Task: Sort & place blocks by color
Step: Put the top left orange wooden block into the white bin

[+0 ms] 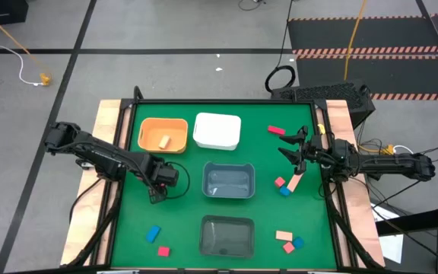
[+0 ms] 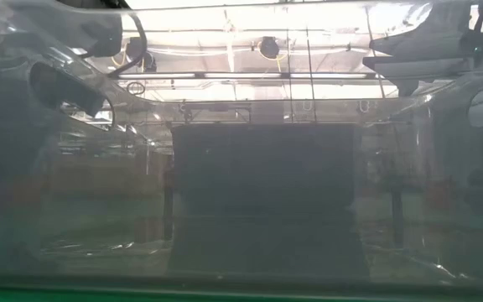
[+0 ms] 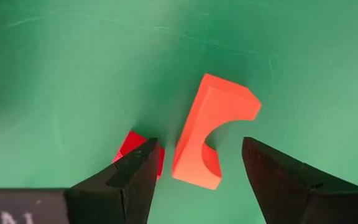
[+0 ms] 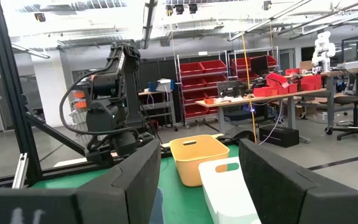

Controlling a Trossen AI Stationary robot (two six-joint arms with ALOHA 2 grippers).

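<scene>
My left gripper (image 1: pixel 157 192) points down at the green mat, left of the grey bin, and is open. In the left wrist view (image 3: pixel 199 144), an orange-red arch-shaped block (image 3: pixel 213 134) stands on the mat between its fingers, apart from both. A small red block (image 3: pixel 132 148) lies beside one finger. My right gripper (image 1: pixel 291 144) is open and raised over the mat's right side (image 4: pixel 199 146). Near it lie a red block (image 1: pixel 276 130), a pink bar (image 1: pixel 293 183) and a blue block (image 1: pixel 285 191). A tan block (image 1: pixel 165 141) lies in the orange bin (image 1: pixel 149 129).
A white bin (image 1: pixel 217 131) sits right of the orange one. A grey bin (image 1: pixel 229 181) and a darker bin (image 1: pixel 227 234) stand mid-mat. More blocks lie near the front: blue (image 1: pixel 153 233) and red (image 1: pixel 163 250) on the left, pink (image 1: pixel 284 236) and blue (image 1: pixel 298 242) on the right.
</scene>
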